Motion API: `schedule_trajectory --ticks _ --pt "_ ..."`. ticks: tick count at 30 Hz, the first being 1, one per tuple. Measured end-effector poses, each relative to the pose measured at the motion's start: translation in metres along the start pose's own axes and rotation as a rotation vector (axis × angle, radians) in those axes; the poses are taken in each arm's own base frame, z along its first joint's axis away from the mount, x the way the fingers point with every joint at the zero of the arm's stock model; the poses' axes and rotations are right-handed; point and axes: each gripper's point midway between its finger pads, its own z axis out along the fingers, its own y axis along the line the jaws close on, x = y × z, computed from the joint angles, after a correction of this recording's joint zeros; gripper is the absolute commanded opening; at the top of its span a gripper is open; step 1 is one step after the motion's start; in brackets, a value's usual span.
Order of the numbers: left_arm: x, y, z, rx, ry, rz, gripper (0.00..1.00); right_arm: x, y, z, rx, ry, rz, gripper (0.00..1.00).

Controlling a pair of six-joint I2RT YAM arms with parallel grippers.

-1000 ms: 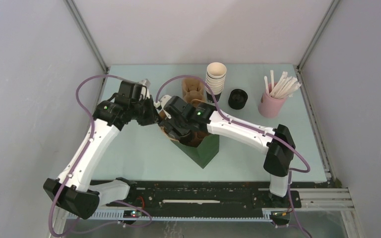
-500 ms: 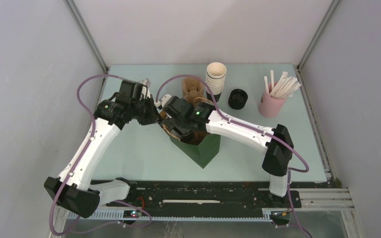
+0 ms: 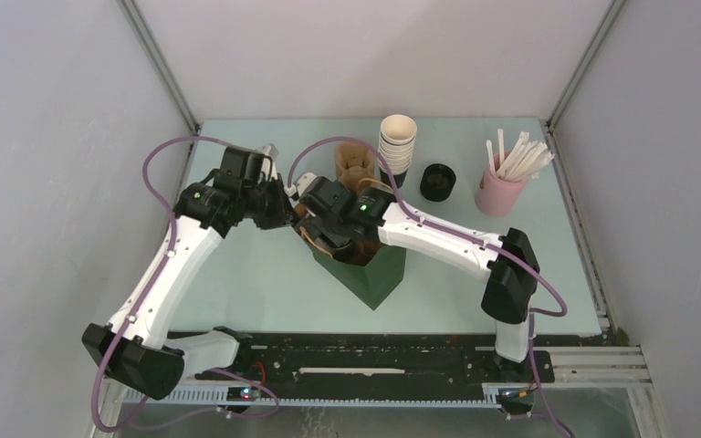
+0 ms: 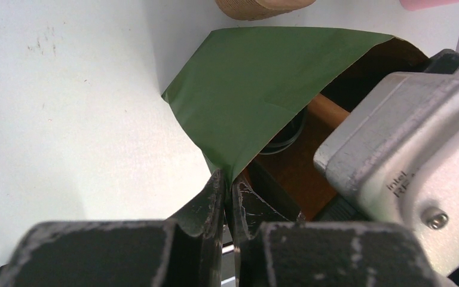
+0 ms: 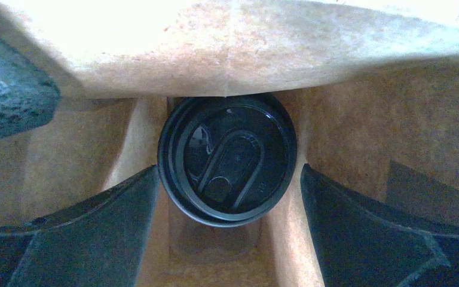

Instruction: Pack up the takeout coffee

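The takeout coffee [image 5: 227, 158] stands on the floor of the green bag [image 3: 376, 274], its black lid facing up in the right wrist view. My right gripper [image 5: 229, 179] is down inside the bag and open, one finger on each side of the lid, holding nothing. In the top view the right wrist [image 3: 340, 219] shows above the bag mouth. My left gripper [image 4: 227, 186] is shut on the green bag's [image 4: 257, 78] rim at its left corner and keeps the mouth apart. A sliver of the lid [image 4: 287, 136] shows past that rim.
At the back of the table stand a tall stack of white-rimmed cups [image 3: 398, 141], a squat stack of black lids [image 3: 437, 182], a pink holder of stirrers [image 3: 499, 190] and a brown cardboard carrier [image 3: 354, 169]. The right wrist's camera housing [image 4: 406, 149] crowds the bag mouth.
The right wrist has barely shifted over the bag mouth. The left gripper keeps its hold on the rim.
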Motion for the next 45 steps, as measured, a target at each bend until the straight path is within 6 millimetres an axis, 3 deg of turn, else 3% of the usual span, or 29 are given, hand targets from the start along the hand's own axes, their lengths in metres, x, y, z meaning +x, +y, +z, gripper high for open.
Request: schedule_trajectory --ticks 12,18,25,35,45 --pt "0.0 0.001 0.001 -0.004 0.002 -0.002 0.1 0.007 0.002 0.012 0.006 0.012 -0.001 0.84" --pt "-0.001 0.002 0.001 -0.008 -0.003 -0.003 0.1 0.005 0.002 0.015 0.009 -0.003 -0.007 0.51" --pt "-0.001 0.001 0.001 -0.004 -0.001 -0.003 0.1 0.002 0.002 0.015 0.006 -0.028 -0.004 0.35" --pt "-0.001 -0.003 0.001 0.014 0.002 0.0 0.1 0.001 0.004 0.005 -0.004 -0.171 -0.007 0.32" --pt "0.002 -0.004 0.0 0.02 0.013 0.001 0.1 -0.001 0.009 0.023 0.01 -0.19 -0.01 0.29"
